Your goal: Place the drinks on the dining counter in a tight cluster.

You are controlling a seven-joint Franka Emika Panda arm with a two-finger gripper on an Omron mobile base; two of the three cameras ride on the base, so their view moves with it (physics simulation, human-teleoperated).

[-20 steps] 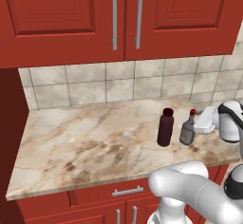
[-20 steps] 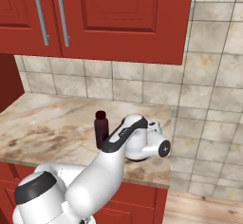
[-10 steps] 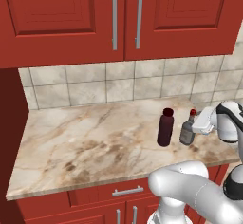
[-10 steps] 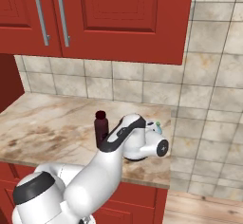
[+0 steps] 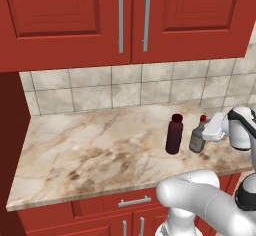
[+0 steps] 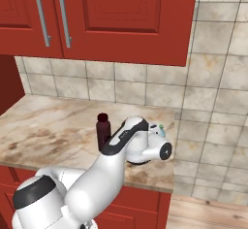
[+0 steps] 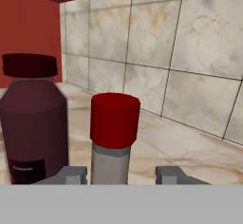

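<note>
Two of the drinks stand side by side on a marbled counter (image 5: 90, 155) under red cabinets. One is a wide dark maroon bottle (image 5: 174, 134) (image 7: 33, 123) (image 6: 102, 131). The other, just to its right, is a small grey bottle with a red cap (image 5: 197, 141) (image 7: 113, 128). My gripper (image 5: 202, 136) (image 7: 121, 174) comes in level from the right and straddles the grey bottle's neck. One of its fingers (image 7: 73, 174) is close to the glass, while a gap shows on the other side. The jaws stand partly open. The dining counter is out of view.
A tiled backsplash (image 5: 125, 90) closes the back of the counter, and a red side wall (image 7: 23, 23) stands at its left end. A small pale blue-green tip (image 6: 160, 127) peeks from behind my hand. The counter's front edge (image 5: 100, 192) runs above red drawers.
The jaws have narrowed around the grey bottle. The hand has crept slightly toward it. Both bottles stand where they were.
</note>
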